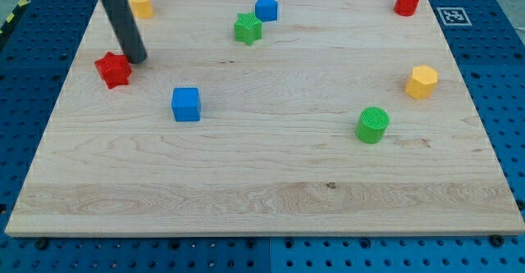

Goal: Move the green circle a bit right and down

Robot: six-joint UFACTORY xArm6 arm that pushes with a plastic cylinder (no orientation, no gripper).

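Observation:
The green circle [373,125], a short green cylinder, stands on the wooden board [271,191] at the view's right of centre. My tip [137,60] is far off at the view's upper left, touching or just beside the upper right of a red star block [113,69]. The rod rises from the tip toward the view's top left.
A blue cube [186,104] lies right of and below the red star. A green star [247,28] and a blue pentagon-like block [266,7] sit at top centre. A yellow block [141,3] is at top left, a red cylinder [407,1] at top right, a yellow hexagon [422,82] at right.

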